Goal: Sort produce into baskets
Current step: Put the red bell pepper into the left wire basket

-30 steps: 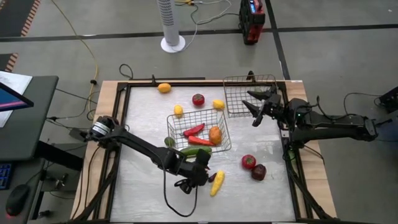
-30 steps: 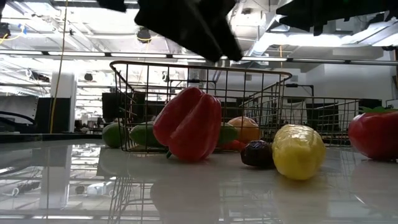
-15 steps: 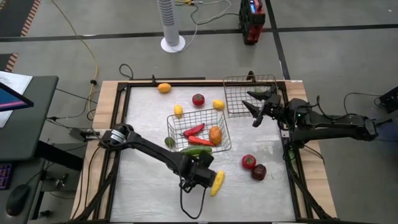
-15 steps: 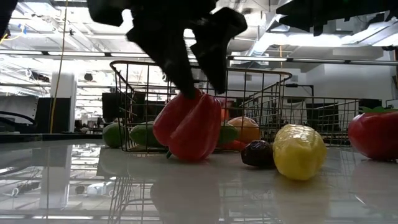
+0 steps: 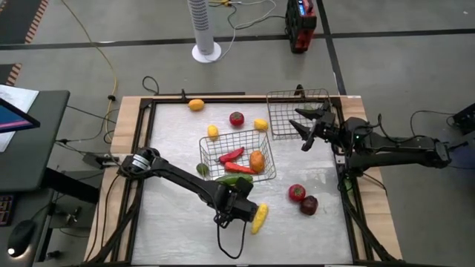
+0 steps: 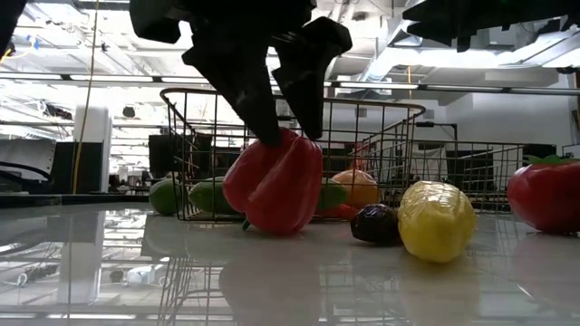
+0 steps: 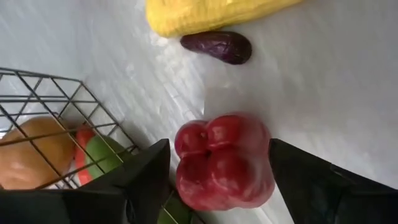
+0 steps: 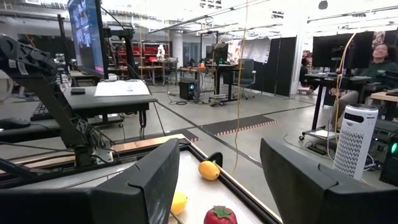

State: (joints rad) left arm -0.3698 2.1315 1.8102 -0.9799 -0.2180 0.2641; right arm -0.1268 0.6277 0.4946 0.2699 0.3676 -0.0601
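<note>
A red bell pepper [image 6: 276, 186] stands on the white table just in front of the middle wire basket [image 5: 204, 152]. My left gripper [image 5: 239, 208] points steeply down over it, open, with one finger [image 7: 140, 183] on each side of the pepper [image 7: 224, 162]; the fingertips reach its top. I cannot tell whether they touch it. The middle basket holds two red chillies, an orange piece and a green cucumber. My right gripper [image 5: 299, 130] hangs open and level above the second basket [image 5: 278, 104] at the far right, with nothing between its fingers.
A yellow corn cob [image 5: 259, 217] and a small purple piece [image 7: 217, 46] lie just right of the pepper. A red piece [image 5: 296, 193] and a dark one [image 5: 309, 205] lie further right. Loose yellow, orange and red pieces [image 5: 236, 118] lie toward the far edge.
My left gripper has shifted a little toward the far edge and the corn, tipped from a slant to nearly straight down, and sunk until its fingers straddle the top of the red pepper. The pepper has stayed where it was.
</note>
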